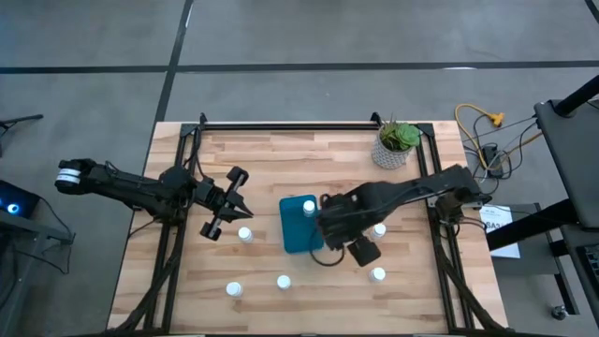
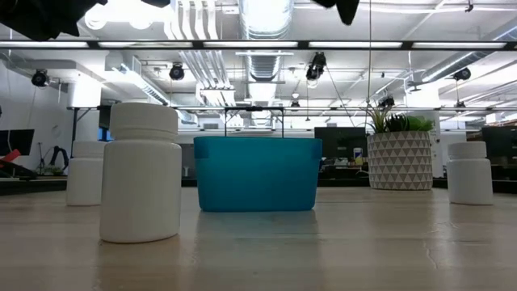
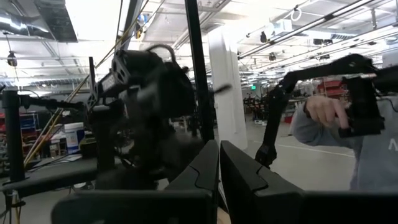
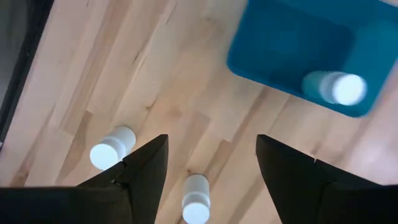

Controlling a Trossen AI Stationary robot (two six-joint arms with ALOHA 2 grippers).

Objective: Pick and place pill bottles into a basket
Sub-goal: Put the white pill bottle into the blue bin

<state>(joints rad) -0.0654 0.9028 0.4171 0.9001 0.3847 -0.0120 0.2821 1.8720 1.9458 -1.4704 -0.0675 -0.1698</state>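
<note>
High view: one upright pill bottle [image 1: 309, 208] stands capped inside the basket [image 1: 298, 236]; right pincer [image 4: 211, 168] is partly open, empty.

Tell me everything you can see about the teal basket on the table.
The basket is a small teal-blue rectangular bin with rounded corners, smooth like plastic, open on top. It stands upright on the wooden table, near the middle. One white pill bottle stands inside at its far end; the rest of the inside looks empty. The right gripper, open, hangs above the table beside it, not touching. In the low view its sides taper slightly toward the base.
</note>
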